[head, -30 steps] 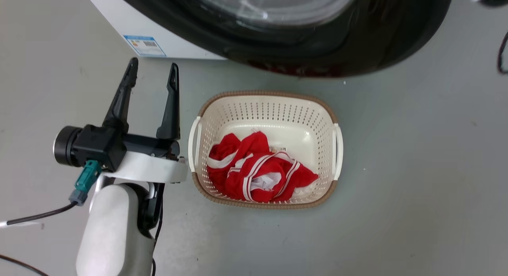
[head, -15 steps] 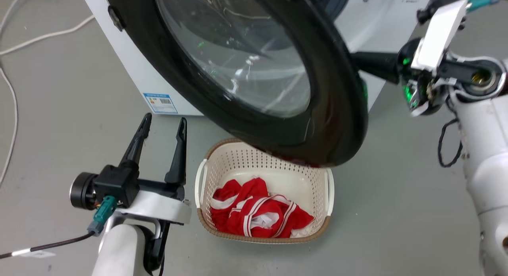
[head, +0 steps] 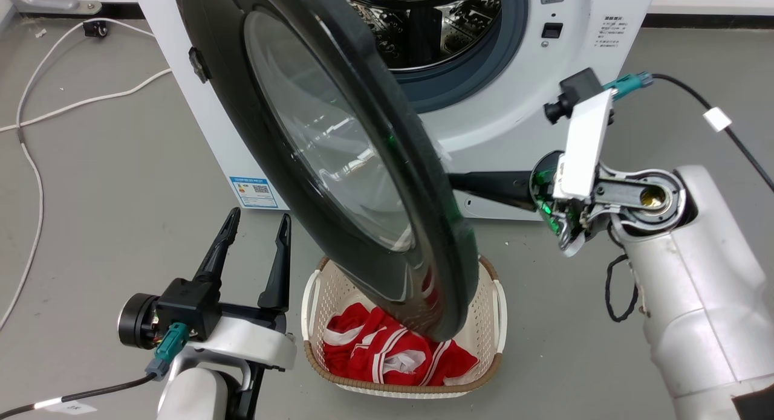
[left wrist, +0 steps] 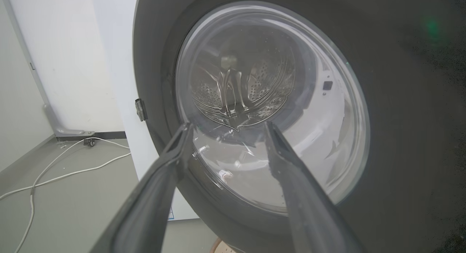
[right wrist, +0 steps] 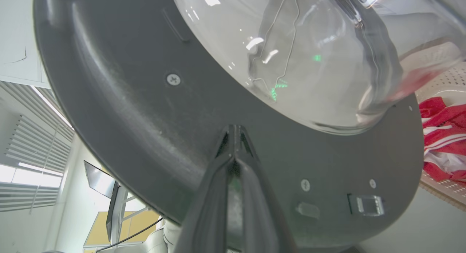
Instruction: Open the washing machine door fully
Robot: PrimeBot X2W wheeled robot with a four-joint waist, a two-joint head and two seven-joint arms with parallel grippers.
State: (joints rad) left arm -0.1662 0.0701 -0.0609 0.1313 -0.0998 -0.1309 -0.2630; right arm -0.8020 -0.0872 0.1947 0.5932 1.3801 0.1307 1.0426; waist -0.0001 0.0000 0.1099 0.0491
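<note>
The washing machine door [head: 338,166] stands half open, overhanging the laundry basket [head: 488,323] and barring the straight way to the washing machine [head: 508,124] drum. The right tool [right wrist: 235,136], its 2 fingers together, sits behind the door against its inner face. Bare floor [head: 109,184] lies free around the spread-fingered left tool [head: 259,220]. A white cable [head: 40,202] trails near the floor's left edge.

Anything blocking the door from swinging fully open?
Likely the left gripper: it sits open on the washing machine door's outer side, pointing at it. The basket lies beneath the door's lower edge.

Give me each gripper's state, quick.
Left gripper: open, empty.
Right gripper: closed, grasping nothing, tips against the inner face of the washing machine door.
</note>
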